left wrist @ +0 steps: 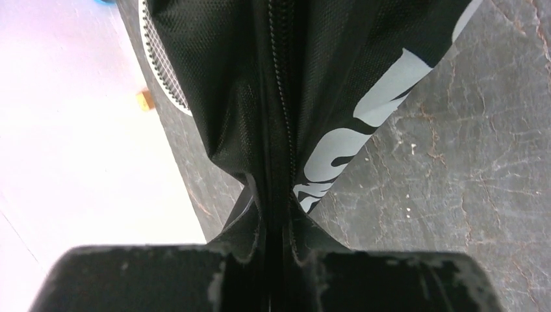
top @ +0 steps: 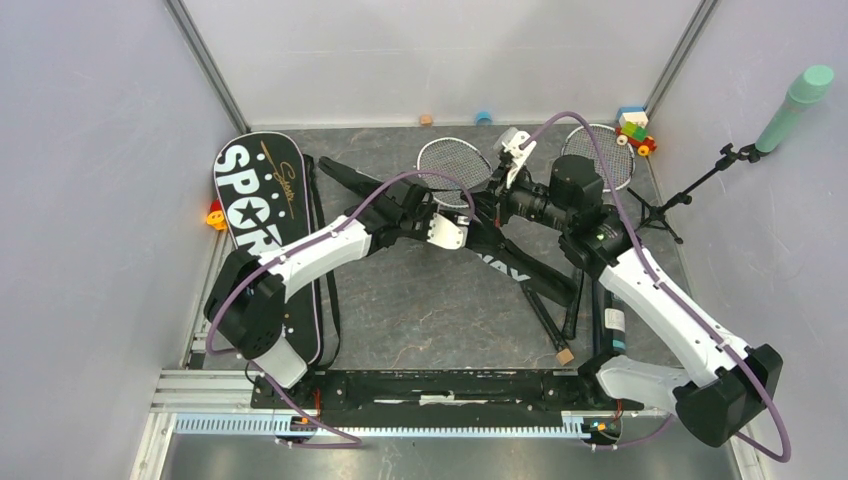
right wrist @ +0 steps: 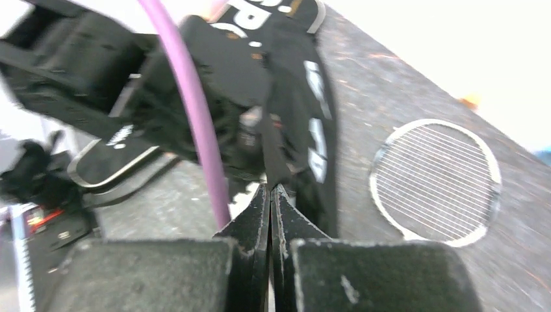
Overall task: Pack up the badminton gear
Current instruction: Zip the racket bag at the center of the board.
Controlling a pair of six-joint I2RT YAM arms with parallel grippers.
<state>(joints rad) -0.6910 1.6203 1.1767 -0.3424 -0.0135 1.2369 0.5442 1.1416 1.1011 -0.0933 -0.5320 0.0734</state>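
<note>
Likely unzipping the CROSSWAY bag [top: 512,270], mid-worktop [top: 430,310].
Left hand [left wrist: 276,257] clamped on fabric at the bag's zipper seam; right hand [right wrist: 269,195] closed tight just beside, grip on a pull unclear. 2 rackets [top: 452,160] lying loose beyond the bag. Next, probably: holding the fabric taut while drawing the zipper along.

the black "sport" bag [top: 262,200] lies flat at left; the lettered black bag [top: 505,265] bunches mid-frame; one racket [top: 452,165] and another racket [top: 618,146] lie above it.
</note>
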